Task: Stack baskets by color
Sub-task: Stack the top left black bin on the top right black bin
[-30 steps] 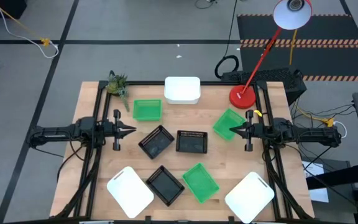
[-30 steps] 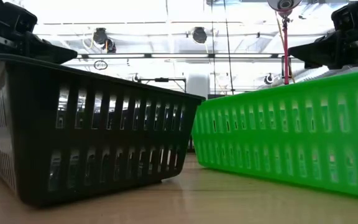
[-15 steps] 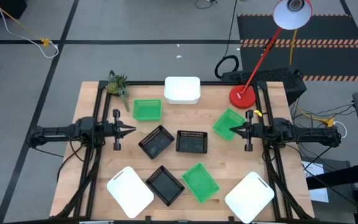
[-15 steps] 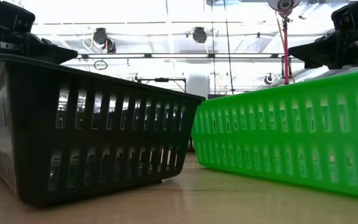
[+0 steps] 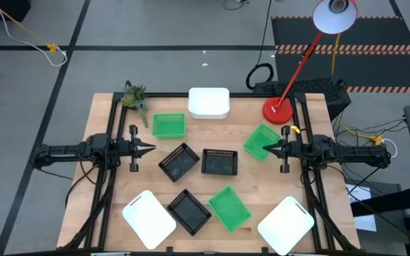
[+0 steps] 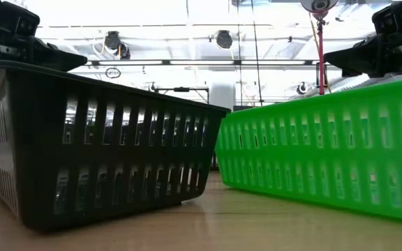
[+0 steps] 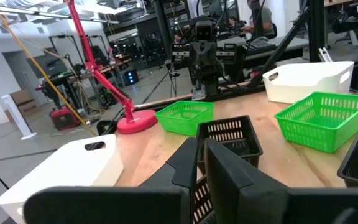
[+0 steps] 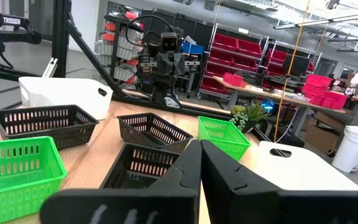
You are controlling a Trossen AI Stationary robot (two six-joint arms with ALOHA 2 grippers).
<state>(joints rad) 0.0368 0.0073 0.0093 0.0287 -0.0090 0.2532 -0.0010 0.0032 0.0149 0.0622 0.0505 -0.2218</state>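
Nine baskets stand on their bases on the wooden table. The three white ones are at the far middle [image 5: 208, 103], near left [image 5: 149, 218] and near right [image 5: 285, 225]. The green ones are at far left [image 5: 168, 126], right [image 5: 262, 141] and near middle [image 5: 229, 208]. The black ones are two in the middle [image 5: 179, 162] [image 5: 219, 162] and one near [image 5: 189, 211]. My left gripper [image 5: 151, 148] [image 7: 201, 142] hangs shut and level at the left, above the table. My right gripper [image 5: 265, 148] [image 8: 199, 144] hangs shut and level at the right, its tip above the right green basket's edge.
A red round lamp base [image 5: 277, 111] stands at the far right, with its arm slanting up to a white shade [image 5: 334, 14]. A small green plant [image 5: 134, 96] sits at the far left corner. Bare wood shows along the left and right table edges.
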